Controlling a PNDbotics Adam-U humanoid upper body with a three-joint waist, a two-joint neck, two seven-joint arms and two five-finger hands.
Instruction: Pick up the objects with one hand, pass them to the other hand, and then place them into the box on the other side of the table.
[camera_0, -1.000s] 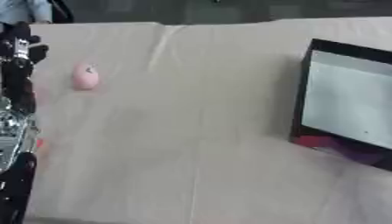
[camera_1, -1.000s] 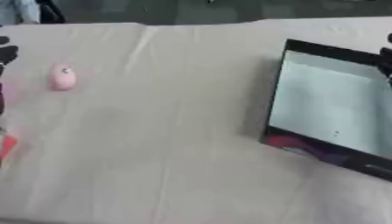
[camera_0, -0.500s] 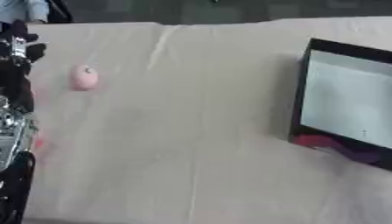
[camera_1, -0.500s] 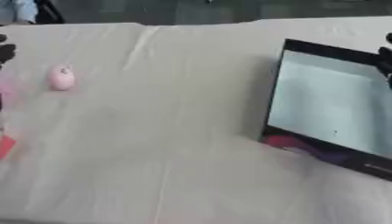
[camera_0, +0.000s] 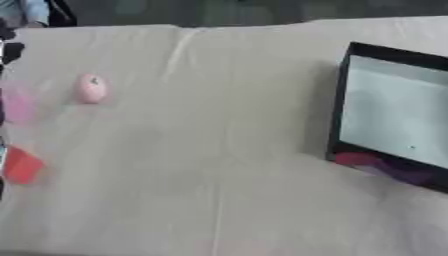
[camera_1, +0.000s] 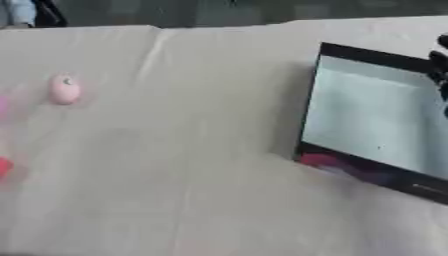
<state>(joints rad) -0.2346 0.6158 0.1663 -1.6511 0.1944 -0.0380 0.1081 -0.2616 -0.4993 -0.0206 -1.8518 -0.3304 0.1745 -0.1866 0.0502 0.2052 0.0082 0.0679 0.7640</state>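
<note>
Cloth covers the table (camera_0: 227, 165). Well left of the black box (camera_0: 394, 115) lies a pink egg-shaped object (camera_0: 90, 88), with a red object (camera_0: 21, 166) nearer and further left. Over the box's far right rim shows the right hand (camera_1: 440, 65), fingers too blurred to judge; the left hand (camera_0: 9, 47) is likewise unclear.

**Little of the robot in view**

At the right edge, the right hand (camera_1: 440, 65) shows as dark, knobbly black segments. At the left edge, black and whitish bits, possibly the left hand (camera_0: 9, 47), are too blurred to read.
</note>
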